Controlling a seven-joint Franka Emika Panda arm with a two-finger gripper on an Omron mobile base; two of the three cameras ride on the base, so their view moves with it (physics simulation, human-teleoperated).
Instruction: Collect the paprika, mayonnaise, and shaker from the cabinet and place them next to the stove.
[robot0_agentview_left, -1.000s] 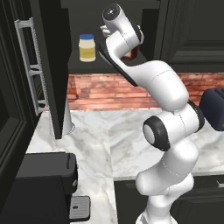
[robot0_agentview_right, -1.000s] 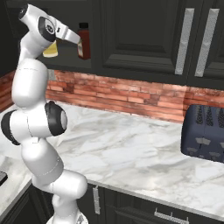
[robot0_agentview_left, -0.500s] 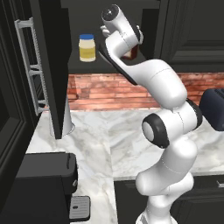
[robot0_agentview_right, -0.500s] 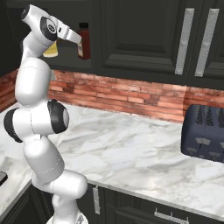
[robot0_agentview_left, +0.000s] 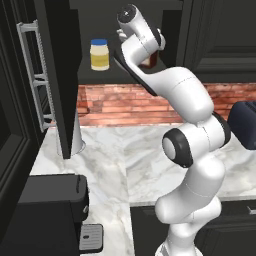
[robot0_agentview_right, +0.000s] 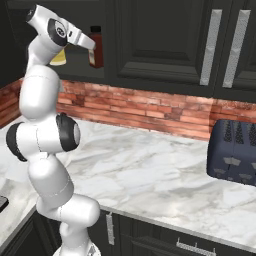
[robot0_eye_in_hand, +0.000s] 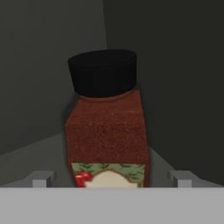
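The dark black wall cabinet (robot0_agentview_left: 215, 35) with tall panel doors is spanning the wall above a red brick backsplash (robot0_agentview_right: 150, 107), and its silver bar handles (robot0_agentview_right: 212, 47) are catching light on the closed doors in the right base view. One cabinet door (robot0_agentview_left: 57, 75) is standing swung out at the left of the left base view, baring a shelf recess. Below, the white grey-veined marble counter (robot0_agentview_right: 150, 170) is running the width of both base views, carrying a dark blue-grey toaster (robot0_agentview_right: 234, 152) at its right end and a black box-shaped appliance (robot0_agentview_left: 47, 210) at the near left corner.

The white arm is reaching up from the base into the recess. Its two-finger gripper (robot0_agentview_right: 91, 50) is sitting level with the dark red-brown paprika bottle (robot0_eye_in_hand: 107, 131), which is standing upright on the recess shelf, black cap up, with a red-white label low on its front. In the hand view the pale fingertips (robot0_eye_in_hand: 41, 179) are standing wide apart, one on either side of the bottle, with a visible gap between each tip and the bottle's sides; nothing is clamped.

The squat pale-yellow mayonnaise jar (robot0_agentview_left: 99, 55) with a blue lid is resting upright on the same shelf, well to the left of the bottle, apart from the arm.
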